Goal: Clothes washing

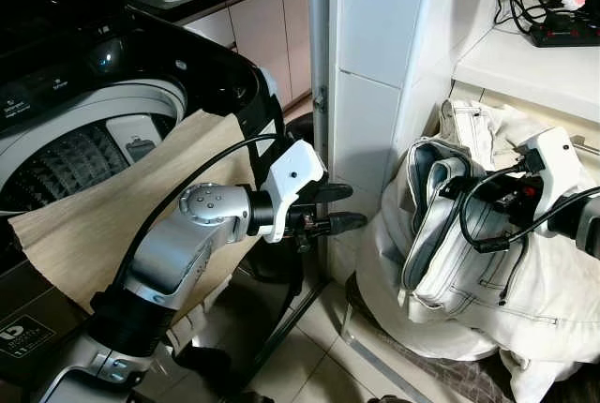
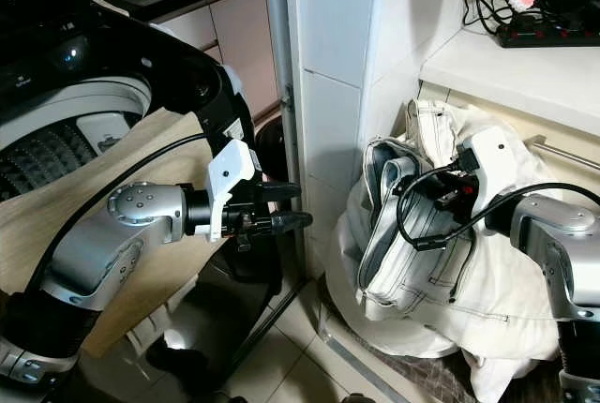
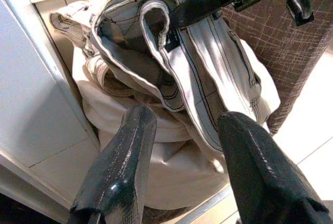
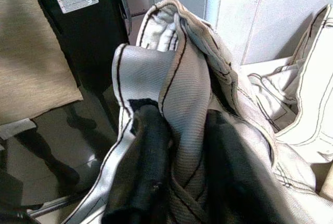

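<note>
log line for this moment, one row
phase: picking laundry | right gripper: shut on white garment | left gripper: open, free, beside wall | washer: lid open, beige cloth draped over rim

The right pincer pinches a fold of white garment between its fingers.

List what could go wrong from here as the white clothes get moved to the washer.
The right gripper pinches just one fold of the white garment, so it may slip free when lifted.

The garment is tangled in a larger white pile; pulling may drag the rest onto the floor.

The beige cloth drapes over the washer opening and could block loading.

The left gripper hangs open, giving no support.
</note>
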Motion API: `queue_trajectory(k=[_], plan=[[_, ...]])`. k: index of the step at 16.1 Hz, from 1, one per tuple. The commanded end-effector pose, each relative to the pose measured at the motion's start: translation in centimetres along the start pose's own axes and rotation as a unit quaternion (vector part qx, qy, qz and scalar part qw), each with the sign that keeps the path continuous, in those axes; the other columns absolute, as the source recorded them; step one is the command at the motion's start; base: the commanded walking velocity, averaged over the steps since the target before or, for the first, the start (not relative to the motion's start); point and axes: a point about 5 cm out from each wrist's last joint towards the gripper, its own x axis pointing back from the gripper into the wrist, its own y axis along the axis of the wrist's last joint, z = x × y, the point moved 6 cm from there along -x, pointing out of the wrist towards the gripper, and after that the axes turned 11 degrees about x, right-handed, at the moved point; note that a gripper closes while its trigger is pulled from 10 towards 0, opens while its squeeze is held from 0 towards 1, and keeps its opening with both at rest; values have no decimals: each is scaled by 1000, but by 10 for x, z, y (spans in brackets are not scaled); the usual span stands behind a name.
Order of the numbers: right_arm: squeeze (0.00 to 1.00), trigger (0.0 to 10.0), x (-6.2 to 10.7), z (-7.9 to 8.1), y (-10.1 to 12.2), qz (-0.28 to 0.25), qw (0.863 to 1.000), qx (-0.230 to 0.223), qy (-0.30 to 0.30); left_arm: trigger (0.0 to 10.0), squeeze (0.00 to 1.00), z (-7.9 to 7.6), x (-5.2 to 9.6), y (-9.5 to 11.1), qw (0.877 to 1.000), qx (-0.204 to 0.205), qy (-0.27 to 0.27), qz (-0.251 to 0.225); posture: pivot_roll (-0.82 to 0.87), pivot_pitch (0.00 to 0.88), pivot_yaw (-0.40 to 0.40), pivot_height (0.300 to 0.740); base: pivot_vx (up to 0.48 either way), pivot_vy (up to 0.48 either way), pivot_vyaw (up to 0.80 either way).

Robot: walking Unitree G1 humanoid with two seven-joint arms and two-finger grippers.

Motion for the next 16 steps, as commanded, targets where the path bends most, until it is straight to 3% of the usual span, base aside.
queue_trajectory(k=[1,3,4,5,6,7,8,9,10,12,13,14,16], plan=[[1000,10000,1,-6,14,-19,1000,9,-8,10000,0,2,3,-3,1000,-2,9,4,-98,0,101,740,0,0,0],[1000,10000,2,-7,16,-21,1000,10,-11,10000,0,4,4,-5,1000,-2,12,7,-99,0,99,740,0,0,0],[1000,118,2,-12,19,-26,999,9,-25,10000,0,6,6,-8,1000,-2,19,9,-99,0,95,740,0,0,0],[396,0,4,-13,28,-44,999,7,-24,10000,0,8,9,-10,1000,0,28,9,-98,0,93,740,0,0,0],[0,0,11,-16,55,-121,992,-37,-15,10000,0,11,12,-9,999,4,41,1,-95,0,80,740,0,0,0],[0,0,13,-18,63,-142,988,-53,-15,10000,0,12,12,-9,999,6,44,-2,-95,0,80,740,0,0,0],[0,5255,17,-23,73,-167,984,-63,-18,10000,0,14,13,-8,999,6,54,-7,-94,0,72,740,0,0,0],[0,5804,18,-25,75,-172,983,-66,-20,10000,0,15,14,-8,998,6,57,-10,-94,0,72,740,0,0,0],[0,10000,17,-30,76,-176,981,-69,-32,10000,0,15,14,-6,998,8,62,-16,-92,0,63,740,0,0,0],[0,10000,14,-30,73,-168,983,-66,-32,10000,0,15,14,-7,998,11,65,-21,-90,0,58,740,0,0,0],[0,4549,13,-24,75,-177,981,-76,-16,10000,0,15,14,-7,997,12,67,-25,-89,0,57,740,0,0,0],[0,0,15,-22,80,-192,977,-88,-6,10000,0,15,15,-4,997,9,71,-34,-88,0,53,740,0,0,0],[0,0,26,-33,93,-239,963,-124,-17,10000,0,20,15,8,993,12,90,-71,-87,0,49,740,0,0,0]])
